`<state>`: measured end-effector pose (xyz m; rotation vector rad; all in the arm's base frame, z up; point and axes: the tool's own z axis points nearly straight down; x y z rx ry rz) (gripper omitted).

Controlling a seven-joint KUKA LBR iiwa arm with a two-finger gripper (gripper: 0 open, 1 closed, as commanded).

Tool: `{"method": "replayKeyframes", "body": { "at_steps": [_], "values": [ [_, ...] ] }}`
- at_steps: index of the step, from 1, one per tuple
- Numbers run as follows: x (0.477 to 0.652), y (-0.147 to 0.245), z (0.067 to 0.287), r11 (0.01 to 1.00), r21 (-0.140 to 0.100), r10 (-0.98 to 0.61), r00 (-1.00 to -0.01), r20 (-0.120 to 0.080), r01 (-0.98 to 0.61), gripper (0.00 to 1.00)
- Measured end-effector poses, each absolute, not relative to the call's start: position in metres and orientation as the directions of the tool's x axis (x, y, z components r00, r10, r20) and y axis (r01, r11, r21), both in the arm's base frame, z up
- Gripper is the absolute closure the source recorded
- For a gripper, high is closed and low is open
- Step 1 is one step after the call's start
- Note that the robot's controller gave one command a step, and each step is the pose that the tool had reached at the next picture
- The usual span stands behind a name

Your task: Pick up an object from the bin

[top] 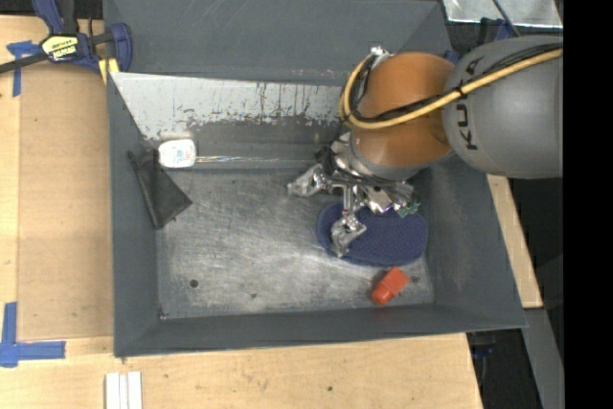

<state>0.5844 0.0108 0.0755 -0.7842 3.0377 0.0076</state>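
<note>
My gripper (329,206) hangs low in the right half of the bin, under the orange wrist cover. Its fingers stand open, and I see nothing held between them. One fingertip (349,228) rests on or just above the left end of a dark blue oval pad (383,242) lying flat on the bin floor. The other fingertip (306,183) points left over bare floor. A small orange-red block (389,285) lies just below the pad, near the bin's front right corner.
A small white rounded thing (176,153) lies at the back left, against the bin's rear wall. Beside it a black wedge-shaped piece (159,190) lies along the left wall. The arm comes in from the right above the bin's right side.
</note>
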Motion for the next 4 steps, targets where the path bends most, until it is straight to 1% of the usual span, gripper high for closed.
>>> {"method": "replayKeyframes", "body": {
  "at_steps": [1, 2, 3, 4],
  "values": [
    [0.589, -0.022, 0.1, 0.618, 0.0, -0.786, -0.618, -0.003, -0.786, 0.0],
    [0.603, -0.061, 0.078, 0.565, 0.015, -0.825, -0.565, -0.005, -0.825, 0.0],
    [0.602, -0.068, 0.079, 0.569, 0.017, -0.822, -0.569, 0.008, -0.822, 1.0],
    [0.614, -0.058, 0.219, 0.584, -0.01, -0.811, -0.584, -0.007, -0.811, 1.0]
  ]
}}
